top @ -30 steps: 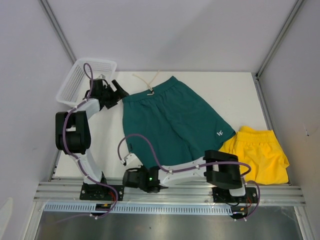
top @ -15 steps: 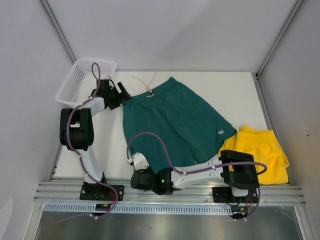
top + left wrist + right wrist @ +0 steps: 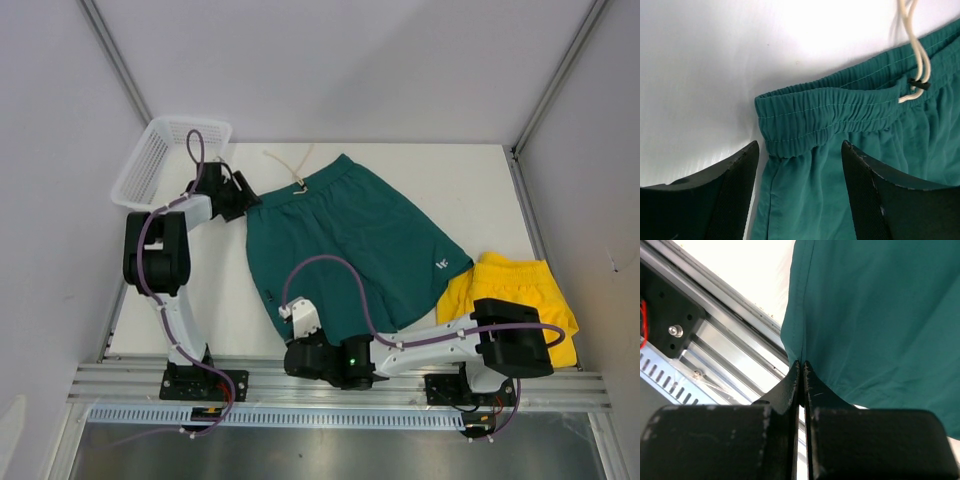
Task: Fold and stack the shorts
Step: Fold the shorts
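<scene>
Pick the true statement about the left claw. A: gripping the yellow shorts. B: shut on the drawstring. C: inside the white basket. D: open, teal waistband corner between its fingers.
D: the left wrist view shows the left claw open, with the waistband corner of the teal shorts between its fingers.

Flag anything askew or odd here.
Nothing damaged. The teal shorts lie diagonal to the table edge, hem pinched by the right gripper; yellow shorts sit bunched at the near right corner.
</scene>
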Motion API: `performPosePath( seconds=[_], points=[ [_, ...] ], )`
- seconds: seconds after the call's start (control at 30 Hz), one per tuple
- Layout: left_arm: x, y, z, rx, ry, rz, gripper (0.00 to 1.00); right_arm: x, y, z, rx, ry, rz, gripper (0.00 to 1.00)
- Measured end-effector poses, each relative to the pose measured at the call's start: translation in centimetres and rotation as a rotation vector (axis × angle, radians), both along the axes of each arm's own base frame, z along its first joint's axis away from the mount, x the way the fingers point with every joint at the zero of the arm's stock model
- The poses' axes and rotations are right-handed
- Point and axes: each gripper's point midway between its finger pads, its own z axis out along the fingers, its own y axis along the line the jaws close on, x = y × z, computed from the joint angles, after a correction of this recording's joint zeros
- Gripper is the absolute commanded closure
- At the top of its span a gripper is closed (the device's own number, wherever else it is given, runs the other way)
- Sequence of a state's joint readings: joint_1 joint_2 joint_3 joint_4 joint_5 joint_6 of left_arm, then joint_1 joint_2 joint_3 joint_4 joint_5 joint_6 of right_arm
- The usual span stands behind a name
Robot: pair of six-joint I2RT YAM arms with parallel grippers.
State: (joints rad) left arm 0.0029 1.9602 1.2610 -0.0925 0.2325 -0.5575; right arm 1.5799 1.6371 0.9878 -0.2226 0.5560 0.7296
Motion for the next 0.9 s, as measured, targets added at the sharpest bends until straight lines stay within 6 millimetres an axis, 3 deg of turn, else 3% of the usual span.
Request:
performPosePath(
  seconds=[0.2,0.37,0.7,0.77,0.8,0.9],
  points=[
    [-0.4,0.1,-1.5,-0.009,0.045,0.015,0.29,0.4,-0.3,0.5,0.038,-0.006,-0.031,1.00],
    [-0.2,0.8,-1.8,0.003,0.053,0.063,0.41,0.4,-0.7,-0.2,0.038,-0.004,-0.037,1.00],
    [1.5,1.0,-2.4,-0.017,0.066,0.104,0.71,0.4,-0.7,0.1,0.067,-0.003,-0.037,1.00],
    [1.6,1.1,-2.6,-0.016,0.070,0.108,0.81,0.4,-0.8,0.1,0.071,-0.003,-0.037,1.00],
    [1.7,1.0,-2.7,-0.017,0.070,0.108,1.00,0.4,-0.8,0.2,0.074,-0.003,-0.037,1.00],
    [1.7,1.1,-2.7,-0.020,0.070,0.111,1.00,0.4,-0.7,0.3,0.081,-0.002,-0.037,1.00]
  ],
)
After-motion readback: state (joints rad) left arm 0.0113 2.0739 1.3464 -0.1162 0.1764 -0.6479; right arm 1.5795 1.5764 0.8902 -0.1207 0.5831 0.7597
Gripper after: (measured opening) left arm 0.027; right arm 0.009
